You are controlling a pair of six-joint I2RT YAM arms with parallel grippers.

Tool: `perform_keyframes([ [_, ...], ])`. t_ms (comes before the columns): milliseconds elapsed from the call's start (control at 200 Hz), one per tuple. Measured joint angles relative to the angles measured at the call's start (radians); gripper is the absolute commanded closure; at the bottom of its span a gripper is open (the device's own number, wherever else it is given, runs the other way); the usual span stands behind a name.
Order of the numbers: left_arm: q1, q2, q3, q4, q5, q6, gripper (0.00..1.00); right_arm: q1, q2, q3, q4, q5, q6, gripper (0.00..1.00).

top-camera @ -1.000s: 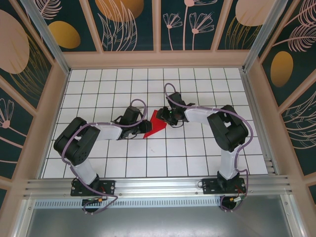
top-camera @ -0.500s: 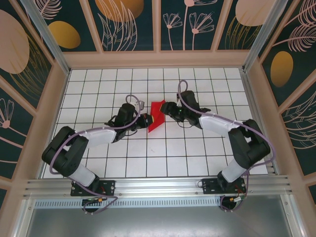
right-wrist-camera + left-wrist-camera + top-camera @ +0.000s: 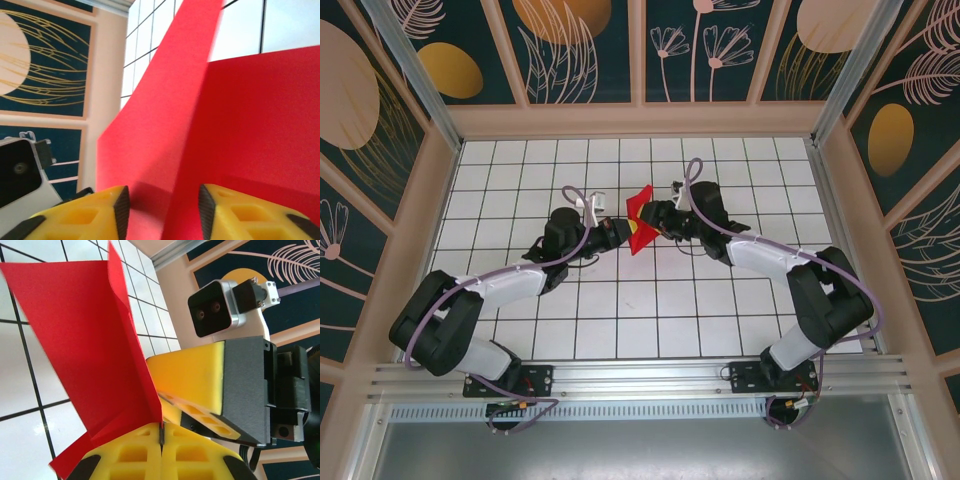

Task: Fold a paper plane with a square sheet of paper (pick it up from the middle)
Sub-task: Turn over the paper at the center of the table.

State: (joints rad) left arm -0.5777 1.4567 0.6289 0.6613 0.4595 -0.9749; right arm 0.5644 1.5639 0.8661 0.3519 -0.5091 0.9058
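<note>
From above, we saw the folded red paper (image 3: 640, 222) held up over the middle of the white gridded table (image 3: 620, 320). Its long axis ran roughly from 1 o'clock to 7 o'clock. The left claw (image 3: 617, 233) met it from 9 o'clock and the right claw (image 3: 653, 221) from 3 o'clock. Both were right against it, so neither arm was clearly the nearer.

In the left wrist view, the left claw (image 3: 161, 437) sat at 6 o'clock, closed tight, its yellow pads pinching the paper's lower edge. The red paper (image 3: 85, 340) rose from there toward 11 o'clock as an open fold. One yellow finger (image 3: 195, 375) of the right claw stood just beside that fold at 3 o'clock.

In the right wrist view, the right claw (image 3: 162, 207) was partly open and gripping nothing. A raised crease of the red paper (image 3: 225, 125) ran between its fingers toward 12 o'clock. We judged that this alignment mattered most: the crease already lay inside the right jaws, ready for closing.
</note>
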Motion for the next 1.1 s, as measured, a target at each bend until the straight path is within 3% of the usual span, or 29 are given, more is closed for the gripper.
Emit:
perform_keyframes([
  [235, 0.004, 0.0, -0.007, 0.018, 0.012, -0.033, 0.92, 0.0, -0.004, -0.014, 0.044, -0.034, 0.019, 0.81],
  [335, 0.008, -0.003, -0.016, 0.029, 0.012, -0.051, 0.77, 0.0, -0.007, -0.014, 0.057, -0.039, 0.022, 0.88],
  [600, 0.03, -0.103, -0.092, 0.018, -0.039, -0.122, 0.31, 0.0, -0.015, -0.015, 0.094, -0.043, 0.026, 0.89],
  [711, 0.036, -0.17, -0.136, 0.019, -0.084, -0.165, 0.18, 0.0, -0.015, -0.014, 0.118, -0.061, 0.041, 0.89],
  [916, 0.038, -0.196, -0.182, 0.045, -0.099, -0.208, 0.09, 0.0, -0.015, 0.004, 0.169, -0.11, 0.09, 0.89],
  [1101, 0.038, -0.148, -0.182, 0.148, -0.045, -0.237, 0.1, 0.011, -0.014, 0.024, 0.198, -0.142, 0.122, 0.89],
])
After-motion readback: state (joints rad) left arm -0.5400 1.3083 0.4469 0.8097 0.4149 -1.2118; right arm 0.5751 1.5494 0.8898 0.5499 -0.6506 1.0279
